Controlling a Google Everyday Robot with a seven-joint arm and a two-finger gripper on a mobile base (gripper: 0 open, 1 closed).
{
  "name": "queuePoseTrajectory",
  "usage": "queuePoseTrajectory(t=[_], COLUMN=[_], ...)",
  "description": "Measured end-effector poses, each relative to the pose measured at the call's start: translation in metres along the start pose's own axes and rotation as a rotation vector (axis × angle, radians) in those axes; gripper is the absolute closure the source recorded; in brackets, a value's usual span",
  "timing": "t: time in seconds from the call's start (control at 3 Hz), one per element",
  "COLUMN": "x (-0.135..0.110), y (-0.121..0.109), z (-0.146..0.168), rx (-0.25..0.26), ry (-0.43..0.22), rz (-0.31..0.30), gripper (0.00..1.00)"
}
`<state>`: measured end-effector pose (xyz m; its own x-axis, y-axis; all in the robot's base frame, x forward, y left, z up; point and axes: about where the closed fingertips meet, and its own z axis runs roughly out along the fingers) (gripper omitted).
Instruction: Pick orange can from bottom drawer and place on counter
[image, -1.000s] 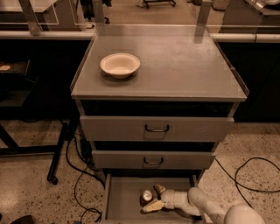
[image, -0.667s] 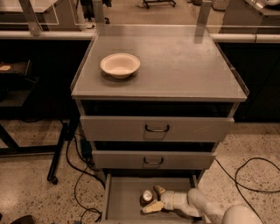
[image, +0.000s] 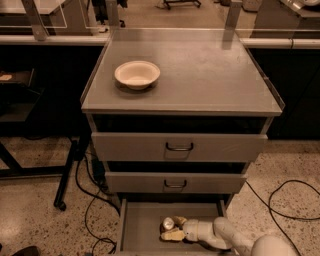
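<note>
Dim warm light is falling from above, glancing palely off the counter (image: 200, 75) toward its far edge and pooling a soft shadow under the bowl (image: 137, 74), while the gripper (image: 174, 228) is showing pale inside the shaded drawer (image: 140, 230).

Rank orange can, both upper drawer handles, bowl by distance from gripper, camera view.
1. orange can, at the gripper in the bottom drawer
2. middle drawer handle, just above
3. top drawer handle, higher
4. bowl, left on the counter
</note>
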<state>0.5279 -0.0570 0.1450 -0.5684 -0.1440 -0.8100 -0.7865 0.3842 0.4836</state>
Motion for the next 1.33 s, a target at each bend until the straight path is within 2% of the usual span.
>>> queuePoseTrajectory(t=[1.0, 1.33], x=[-0.001, -0.020], y=[0.001, 0.015], z=[0.000, -0.012], rx=[-0.003, 0.012], ry=[-0.003, -0.031], rz=[0.001, -0.010], gripper=[0.97, 1.00])
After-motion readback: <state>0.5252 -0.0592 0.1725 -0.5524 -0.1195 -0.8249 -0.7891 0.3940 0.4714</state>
